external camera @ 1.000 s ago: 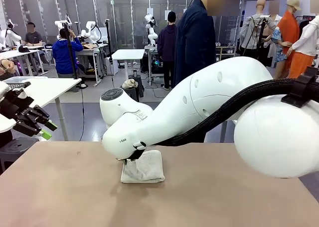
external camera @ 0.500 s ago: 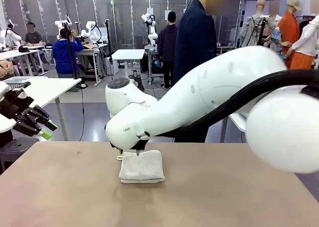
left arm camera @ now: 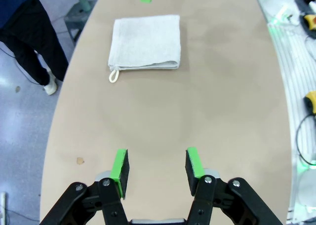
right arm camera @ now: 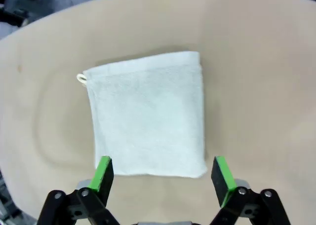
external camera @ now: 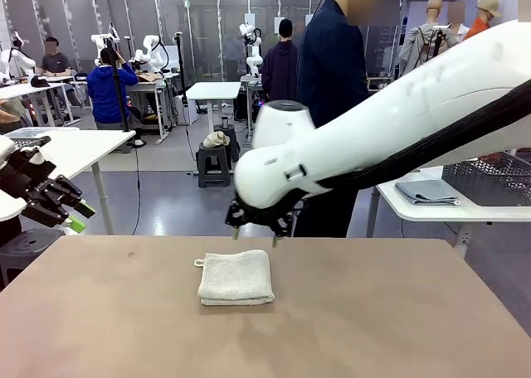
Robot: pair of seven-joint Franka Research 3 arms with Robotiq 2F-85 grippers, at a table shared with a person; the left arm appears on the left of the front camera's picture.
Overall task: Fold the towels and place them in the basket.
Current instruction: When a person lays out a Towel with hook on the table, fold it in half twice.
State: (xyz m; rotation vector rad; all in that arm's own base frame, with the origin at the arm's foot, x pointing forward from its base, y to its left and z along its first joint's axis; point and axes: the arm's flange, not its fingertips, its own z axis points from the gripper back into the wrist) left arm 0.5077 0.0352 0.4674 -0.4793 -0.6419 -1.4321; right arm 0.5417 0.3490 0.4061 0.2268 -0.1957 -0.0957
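Observation:
A cream-white towel [external camera: 236, 277] lies folded square on the brown table [external camera: 373, 328], its little loop at the far left corner. My right gripper [external camera: 254, 236] hangs open just above and behind it, touching nothing. In the right wrist view the towel [right arm camera: 148, 121] sits below the wide-open gripper [right arm camera: 163, 173]. My left gripper [external camera: 79, 215] is off the table's left edge, open and empty. In the left wrist view its gripper [left arm camera: 156, 168] points along the table toward the towel [left arm camera: 145, 42]. The dark basket [external camera: 489, 179] stands on a white side table at the right, a folded grey-blue towel [external camera: 427, 192] beside it.
A person in dark clothes [external camera: 332, 71] stands at the table's far side behind my right arm. The white side table [external camera: 431, 210] sits beyond the right far corner. Bare tabletop surrounds the towel on every side.
My right gripper has let go of the cream towel, opened wide, and lifted up and to the right. The towel's raised edge has dropped flat. The left arm has not moved.

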